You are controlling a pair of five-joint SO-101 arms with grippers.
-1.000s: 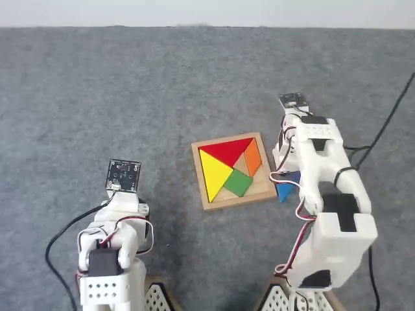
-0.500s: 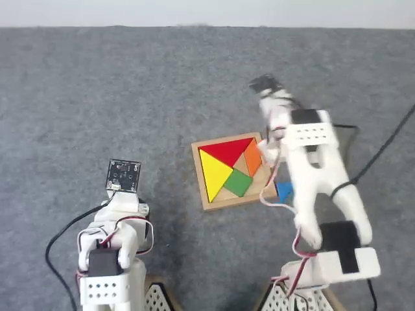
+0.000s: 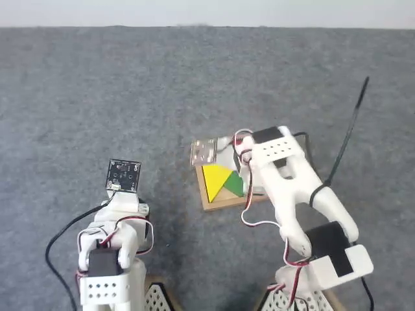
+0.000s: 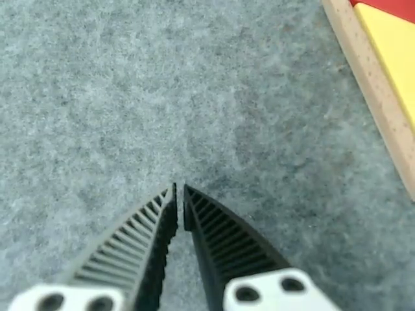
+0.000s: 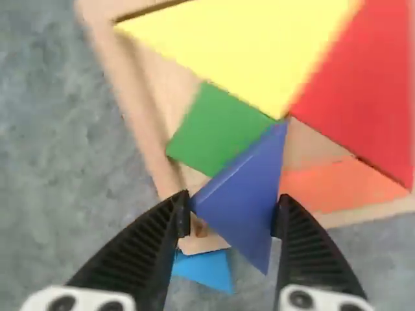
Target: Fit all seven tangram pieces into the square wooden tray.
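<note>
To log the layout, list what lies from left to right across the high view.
From the left: left arm → yellow triangle → green piece → black cable.

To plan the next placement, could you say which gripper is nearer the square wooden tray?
Right. The right gripper is over the tray, holding a dark blue triangle; the left gripper sits off its edge.

Right arm [image 3: 285,175] has swung from beside the tray [image 3: 217,202] to above it. The blue triangle [image 5: 243,194] clamped in the right gripper [image 5: 231,210] came along, its tip now ahead of the jaws, at the green square [image 5: 217,129].
</note>
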